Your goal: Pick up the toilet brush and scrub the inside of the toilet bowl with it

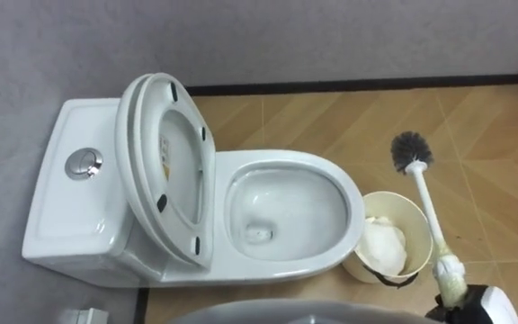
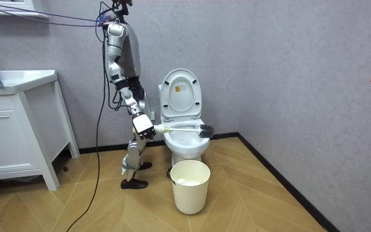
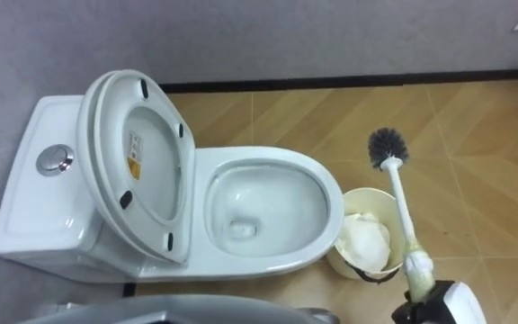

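We see the white ceramic toilet (image 1: 290,160) at centre left, its lid and seat raised and its bowl open. At right, the white-handled, dark-bristled toilet brush (image 1: 425,202) slants with its head uppermost, its handle running towards the lower right corner.

- I'm working in a bathroom: a white toilet (image 1: 326,184), seat up, stands against a plain grey wall (image 2: 288,64).
- A toilet brush (image 1: 412,151) and a small waste bin (image 2: 190,190) are beside the bowl.
- A white vanity cabinet (image 2: 11,135) stands nearby on wood-look floor tiles (image 2: 256,200).
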### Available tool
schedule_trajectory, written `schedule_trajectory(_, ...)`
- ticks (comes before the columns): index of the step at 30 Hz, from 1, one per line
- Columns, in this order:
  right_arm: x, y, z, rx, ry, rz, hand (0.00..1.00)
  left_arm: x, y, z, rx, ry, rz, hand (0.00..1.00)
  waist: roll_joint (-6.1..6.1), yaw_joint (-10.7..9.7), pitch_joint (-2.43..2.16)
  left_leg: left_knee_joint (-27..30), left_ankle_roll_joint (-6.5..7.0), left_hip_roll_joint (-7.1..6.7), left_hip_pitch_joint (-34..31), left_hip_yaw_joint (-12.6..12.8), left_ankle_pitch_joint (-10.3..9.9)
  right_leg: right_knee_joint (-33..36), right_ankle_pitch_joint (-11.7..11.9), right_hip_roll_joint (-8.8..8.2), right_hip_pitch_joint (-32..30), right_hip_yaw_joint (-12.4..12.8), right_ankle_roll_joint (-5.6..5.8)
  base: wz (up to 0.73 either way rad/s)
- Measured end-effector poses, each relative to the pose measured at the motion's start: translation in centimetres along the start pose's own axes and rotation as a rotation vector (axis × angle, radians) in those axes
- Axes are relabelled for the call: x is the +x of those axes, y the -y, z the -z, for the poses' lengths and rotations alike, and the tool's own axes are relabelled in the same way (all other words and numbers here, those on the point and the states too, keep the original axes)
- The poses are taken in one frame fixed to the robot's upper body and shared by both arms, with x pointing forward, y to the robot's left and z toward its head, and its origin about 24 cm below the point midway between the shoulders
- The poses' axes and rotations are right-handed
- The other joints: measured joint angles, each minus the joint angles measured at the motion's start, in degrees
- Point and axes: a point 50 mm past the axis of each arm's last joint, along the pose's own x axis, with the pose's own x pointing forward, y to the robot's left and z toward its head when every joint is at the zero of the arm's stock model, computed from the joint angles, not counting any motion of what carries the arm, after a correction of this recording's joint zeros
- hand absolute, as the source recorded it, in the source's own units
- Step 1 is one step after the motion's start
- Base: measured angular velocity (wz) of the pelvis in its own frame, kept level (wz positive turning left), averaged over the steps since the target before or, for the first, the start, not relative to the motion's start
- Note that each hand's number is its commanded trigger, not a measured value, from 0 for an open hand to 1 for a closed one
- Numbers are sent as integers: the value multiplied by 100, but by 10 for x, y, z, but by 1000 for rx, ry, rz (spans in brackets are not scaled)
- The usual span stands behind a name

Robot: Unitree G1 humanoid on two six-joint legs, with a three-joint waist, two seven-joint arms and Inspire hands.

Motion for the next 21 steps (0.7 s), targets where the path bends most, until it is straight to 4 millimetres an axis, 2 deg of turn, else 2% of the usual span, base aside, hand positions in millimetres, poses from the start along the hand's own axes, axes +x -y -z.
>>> schedule_trajectory(5,-3,-6,13,-6,-66,-53,0,0,1,-3,105,19,5,0,10,9,-1,2,0,-4,9,-1,0,4,10,-1,3,7,-4,0)
schedule_trajectory(13,-7,-15,25,-19,-137,-160,0,1,7,-24,189,92,41,0,48,3,1,11,0,-2,1,-1,1,4,10,0,4,14,-4,0)
schedule_trajectory(21,-12,-26,28,-66,-169,-302,0,0,10,-19,273,69,56,0,27,-5,-5,10,1,-42,-18,-25,0,-41,9,-2,6,0,-4,0)
